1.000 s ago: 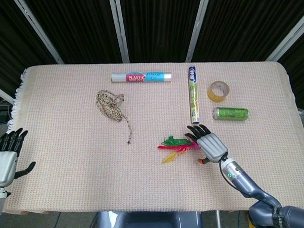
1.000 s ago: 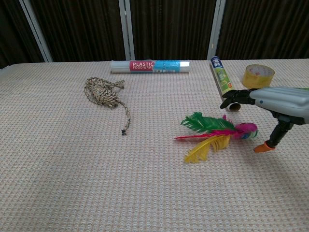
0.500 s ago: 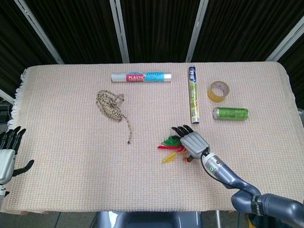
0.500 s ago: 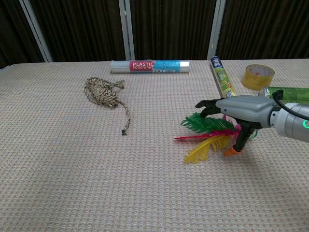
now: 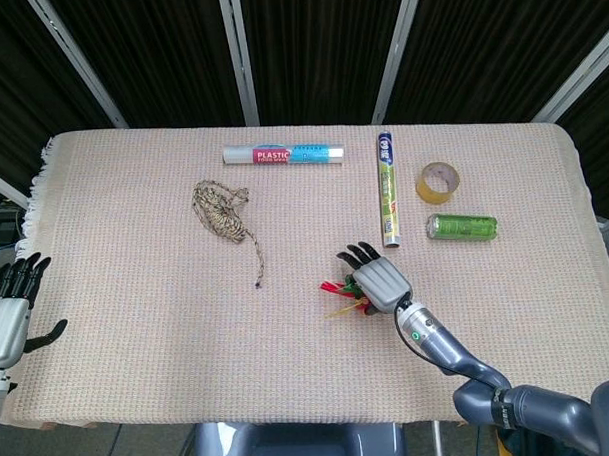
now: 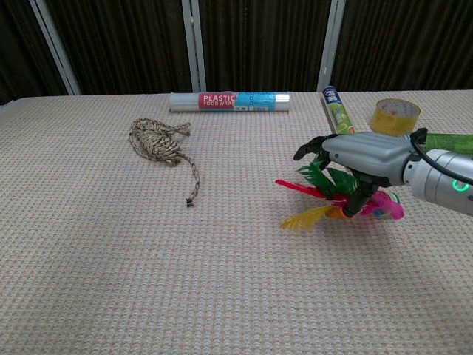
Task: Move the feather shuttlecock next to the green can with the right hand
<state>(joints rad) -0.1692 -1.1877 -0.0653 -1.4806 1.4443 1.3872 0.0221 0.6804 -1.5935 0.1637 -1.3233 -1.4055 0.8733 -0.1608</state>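
The feather shuttlecock (image 6: 386,208), with a pink base and green, red and yellow feathers, lies at the table's centre right. My right hand (image 6: 362,155) covers it from above. The thumb digs into the feathers and pinches them against the palm, while the fingers stretch forward. From the head view only the red, yellow and green feather tips of the shuttlecock (image 5: 337,289) show left of the right hand (image 5: 378,280). The green can (image 5: 463,225) lies on its side to the right and farther back, apart from the hand. My left hand (image 5: 12,303) hangs open off the table's left edge.
A yellow tape roll (image 5: 437,181) sits behind the can. A green-labelled foil roll (image 5: 386,190) lies lengthwise just left of the can. A plastic wrap roll (image 5: 284,155) lies at the back, and a coil of twine (image 5: 222,211) lies at the left.
My right hand slid left over the shuttlecock and its thumb swept in under the palm into the feathers. The feathers bunched up and the pink base turned. The left hand stayed put.
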